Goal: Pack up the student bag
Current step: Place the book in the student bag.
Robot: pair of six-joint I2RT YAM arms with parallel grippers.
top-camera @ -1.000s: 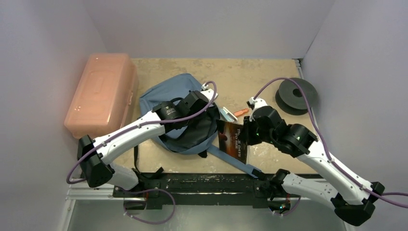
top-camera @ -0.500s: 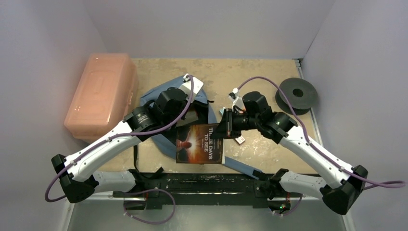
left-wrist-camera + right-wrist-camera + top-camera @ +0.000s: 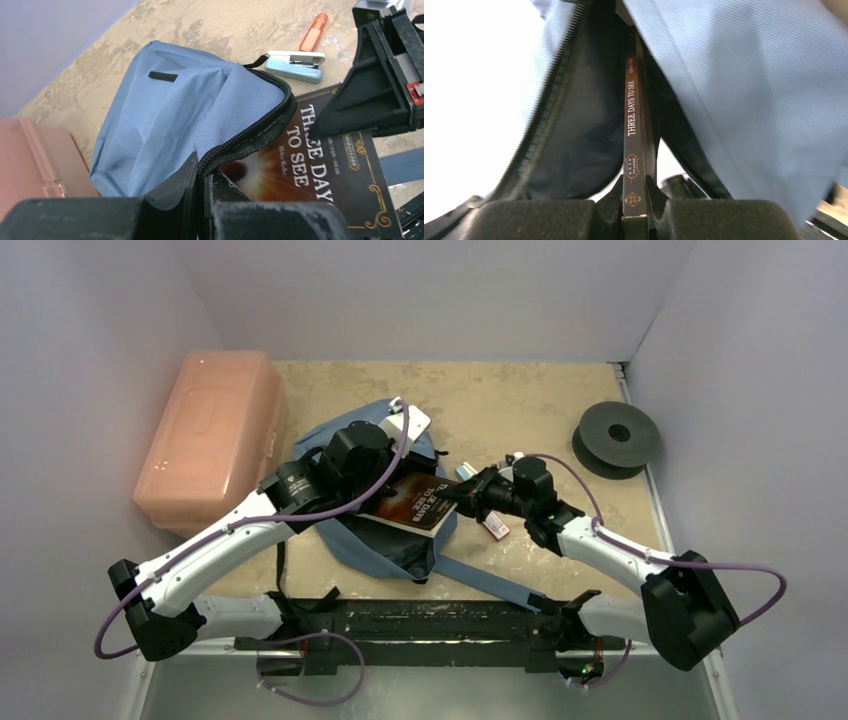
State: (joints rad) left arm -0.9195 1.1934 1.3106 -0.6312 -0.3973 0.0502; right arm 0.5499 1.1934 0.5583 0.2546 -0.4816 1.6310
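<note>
Left gripper pinched tight on the black zipper edge of the soft blue-grey fabric student bag, holding its mouth agape; the bag lies mid-table, just beside the salmon-pink hard plastic box; right gripper clamped on the spine end of the dark brown paperback book, far end already inside the opening.

Clad in white, jointed in black.
Built as left arm and right arm of white shells between black motor housings, trailing purple cable back from each wrist, ending in black fingers.
</note>
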